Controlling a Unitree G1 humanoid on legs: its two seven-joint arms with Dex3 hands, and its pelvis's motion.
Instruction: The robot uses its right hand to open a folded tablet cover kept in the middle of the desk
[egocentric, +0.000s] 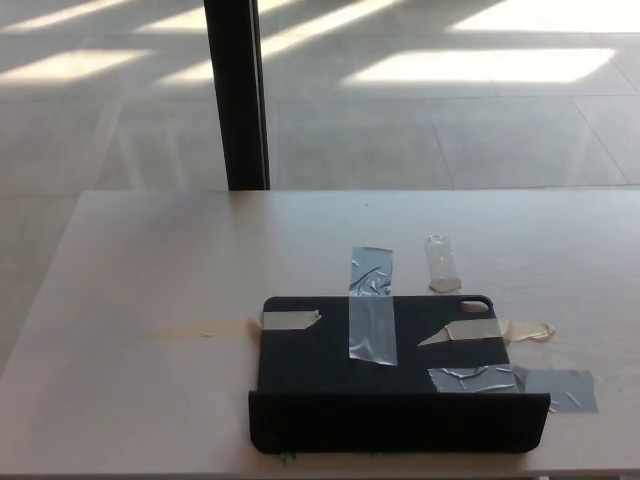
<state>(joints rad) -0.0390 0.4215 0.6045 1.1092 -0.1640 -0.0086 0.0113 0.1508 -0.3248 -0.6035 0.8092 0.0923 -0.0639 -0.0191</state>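
Seemingly alone in the head view, a black tablet cover (395, 375) lies on the pale worktop (150, 270), near the front edge and a little right of the middle. Its back panel lies flat, and a dark flap runs along the near edge, standing up slightly toward the camera. A small cut-out shows at the far right corner of the cover.

Several pieces of tape hold it down. A strip of silver tape (371, 305) runs from the worktop over the far edge onto the panel. A beige tape strip (290, 320) crosses the left far corner, and another beige tape piece (475, 331) reaches off the right side onto the worktop. A crumpled grey tape patch (515, 382) lies across the right near corner and onto the worktop. A clear tape scrap (441, 263) sits just beyond the cover, apart from it.

Neither robot hand is in view, so whether they are released, clenched or grasping anything cannot be told.

Beyond the worktop, a dark post (238, 95) rises from a sunlit tiled floor (450, 110).
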